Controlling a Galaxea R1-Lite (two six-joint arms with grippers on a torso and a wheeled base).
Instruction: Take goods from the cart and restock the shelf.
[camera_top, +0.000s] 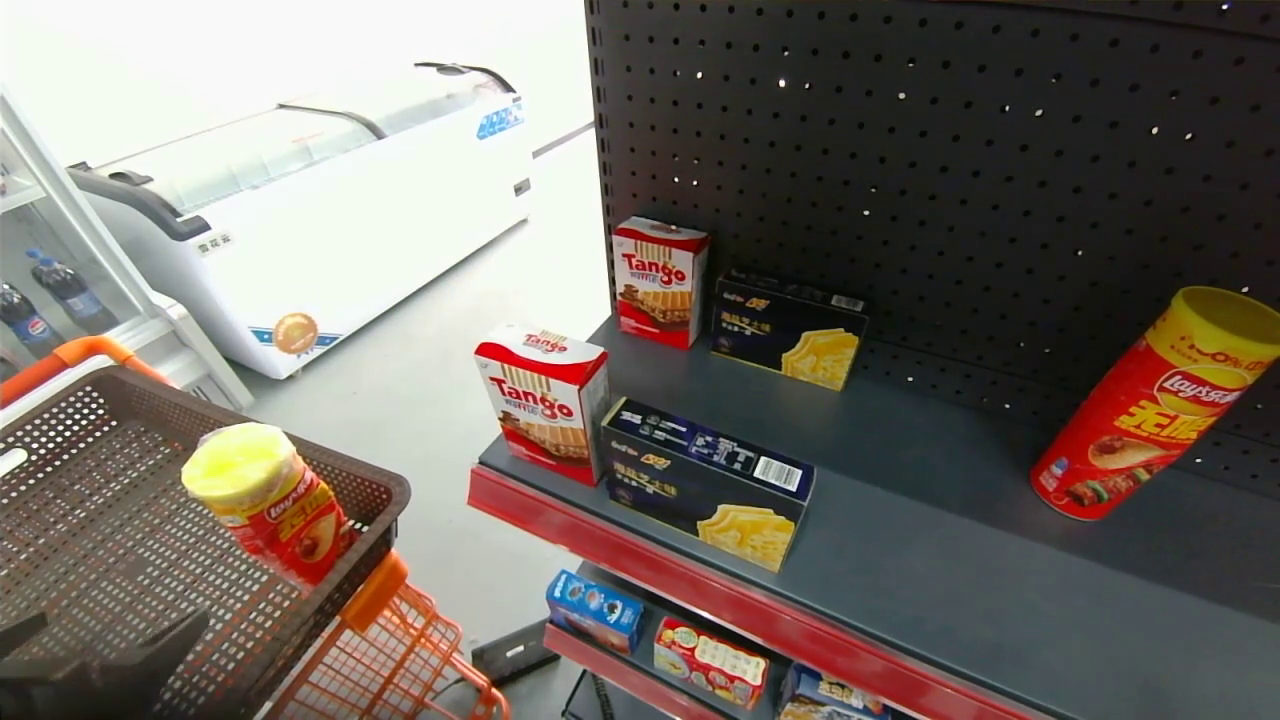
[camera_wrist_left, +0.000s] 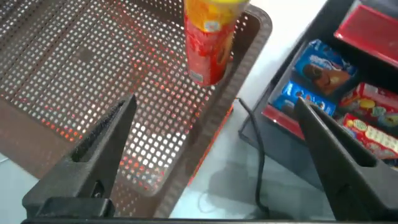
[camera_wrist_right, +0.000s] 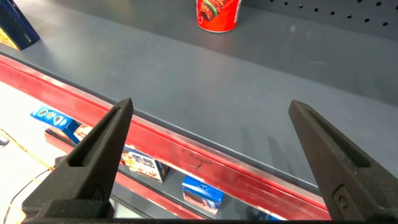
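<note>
A red chip can (camera_top: 266, 502) with a yellow lid stands in the cart's brown mesh basket (camera_top: 90, 500), near its corner closest to the shelf. My left gripper (camera_wrist_left: 211, 115) hangs open over the basket's near rim, a short way from that can (camera_wrist_left: 211, 43), with nothing between its fingers. A second chip can (camera_top: 1160, 405) stands in front of the pegboard at the right of the grey shelf (camera_top: 930, 560). My right gripper (camera_wrist_right: 208, 112) is open and empty above the shelf's red front edge (camera_wrist_right: 205, 152), with that can (camera_wrist_right: 219, 14) farther back.
Two red wafer boxes (camera_top: 545, 400) (camera_top: 660, 282) and two dark blue boxes (camera_top: 710, 480) (camera_top: 788, 330) fill the shelf's left part. The lower shelf holds a blue cookie box (camera_top: 593, 608) and a red box (camera_top: 710, 660). A white chest freezer (camera_top: 300, 220) stands behind the cart.
</note>
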